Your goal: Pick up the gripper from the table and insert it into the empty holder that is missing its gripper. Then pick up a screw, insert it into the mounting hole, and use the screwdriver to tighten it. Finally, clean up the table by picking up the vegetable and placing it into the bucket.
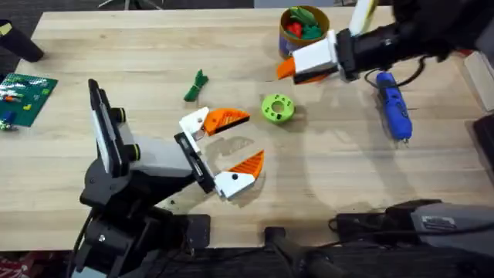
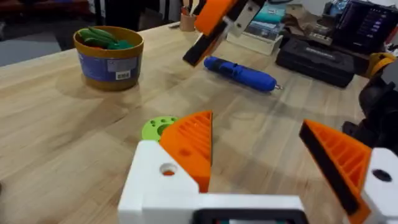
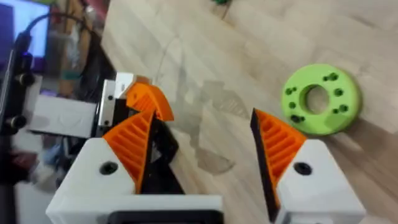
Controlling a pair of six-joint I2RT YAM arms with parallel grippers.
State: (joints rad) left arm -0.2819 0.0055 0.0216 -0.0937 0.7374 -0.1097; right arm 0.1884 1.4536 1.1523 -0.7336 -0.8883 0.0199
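I am holding my left gripper (image 1: 251, 137) and right gripper (image 3: 202, 124) apart, empty, the right one clear of the bucket (image 2: 109, 68)

We count one blue screwdriver (image 1: 393, 106), one yellow bucket (image 1: 301, 29), one small dark-green vegetable (image 1: 196, 86), one round green disc with holes (image 1: 278, 108), one green circuit board (image 1: 25, 98) at the table's left edge, and two robot grippers (image 1: 233, 142) (image 1: 292, 69) with orange-padded fingers.
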